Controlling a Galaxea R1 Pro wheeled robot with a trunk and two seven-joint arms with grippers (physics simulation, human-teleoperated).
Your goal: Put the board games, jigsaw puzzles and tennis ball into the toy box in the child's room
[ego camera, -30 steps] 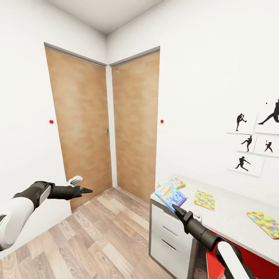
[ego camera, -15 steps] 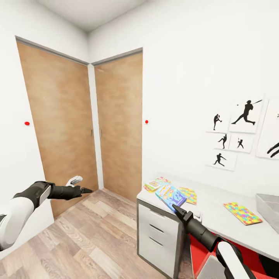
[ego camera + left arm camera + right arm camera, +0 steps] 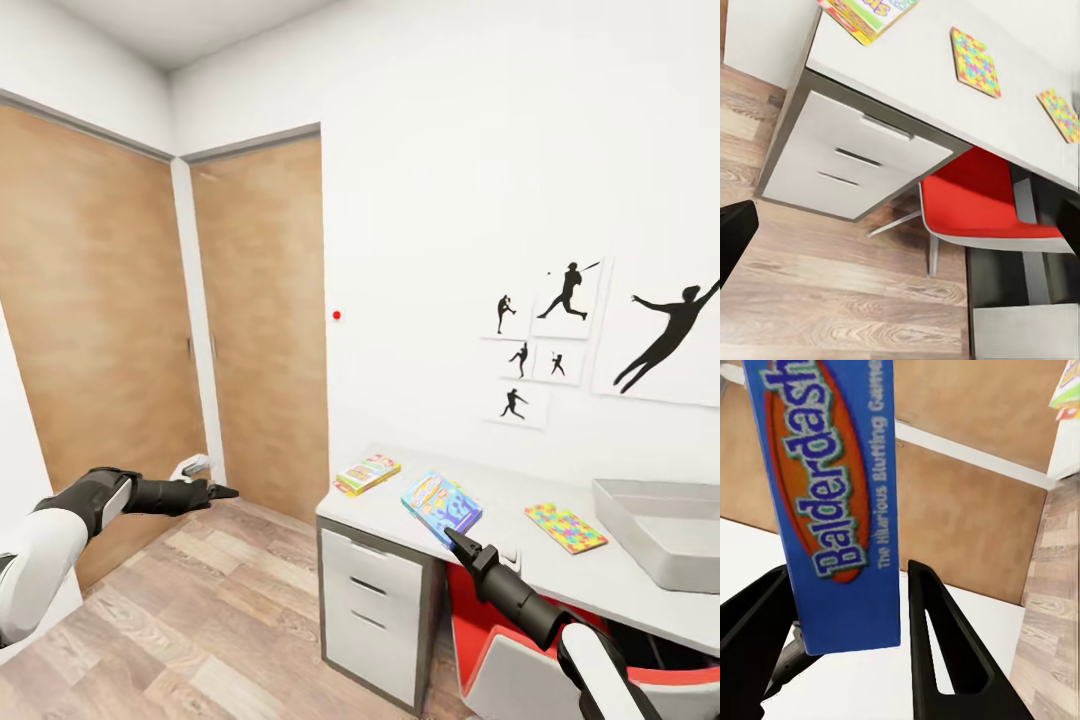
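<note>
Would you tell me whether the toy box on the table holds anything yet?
Cannot tell fully: the toy box shows a bare grey inside where visible, but it runs off the frame.

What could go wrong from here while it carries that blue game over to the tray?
The right gripper pinches only the bottom edge of the blue board game, so the box may tilt or slip out while swinging toward the toy box. Held low over the table, it could also brush the jigsaw puzzle lying between it and the tray.
</note>
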